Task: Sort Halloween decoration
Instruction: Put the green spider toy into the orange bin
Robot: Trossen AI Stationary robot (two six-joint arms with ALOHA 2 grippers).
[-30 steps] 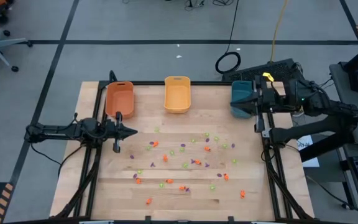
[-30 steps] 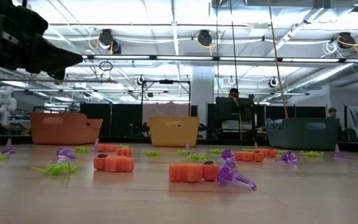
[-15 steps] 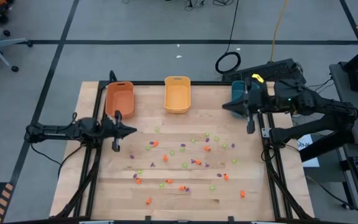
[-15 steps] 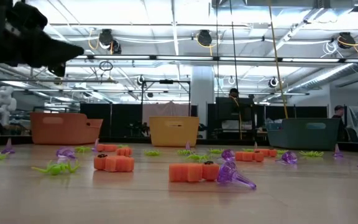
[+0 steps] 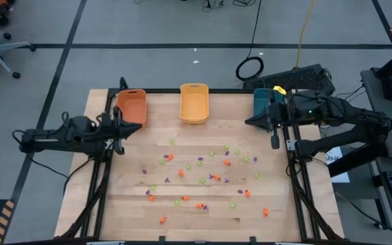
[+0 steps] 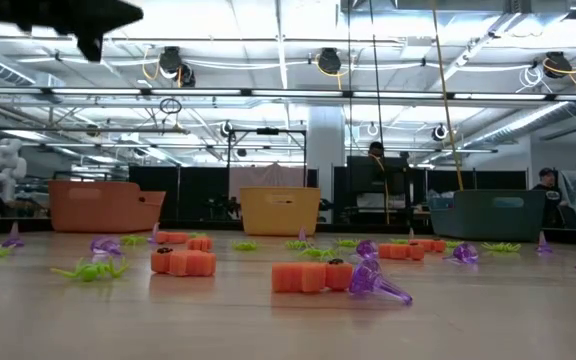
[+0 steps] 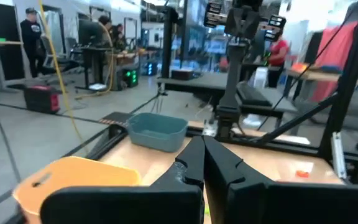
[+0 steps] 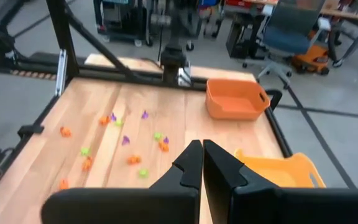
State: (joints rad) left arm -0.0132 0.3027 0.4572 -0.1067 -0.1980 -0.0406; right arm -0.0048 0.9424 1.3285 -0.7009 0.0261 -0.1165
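Observation:
Tiny orange, light green and purple trinkets point(image 5: 203, 180) lie scattered over the middle of the wooden table; in the low view an orange one point(image 6: 311, 277) and a purple one point(image 6: 376, 283) rest close to the camera. My left gripper point(image 5: 128, 127) is shut, raised near the table's left edge beside the orange bin point(image 5: 131, 107). It shows shut in its wrist view point(image 7: 202, 152). My right gripper point(image 5: 247, 121) is also shut point(image 8: 201, 155). It hovers left of the teal bin point(image 5: 260, 101), above bare wood. Neither gripper holds a trinket.
Three bins stand along the far edge: orange, yellow point(image 5: 194, 103) and teal, the teal one partly under my right arm. A black metal frame point(image 5: 295, 184) borders the table's sides. Bare wood lies between the bins and the trinkets. People stand in the room behind point(image 6: 376, 152).
My left gripper has drawn back toward the table's left edge and risen, ending beside the orange bin. My right gripper has dipped a little beside the teal bin and now points left. No trinket has moved.

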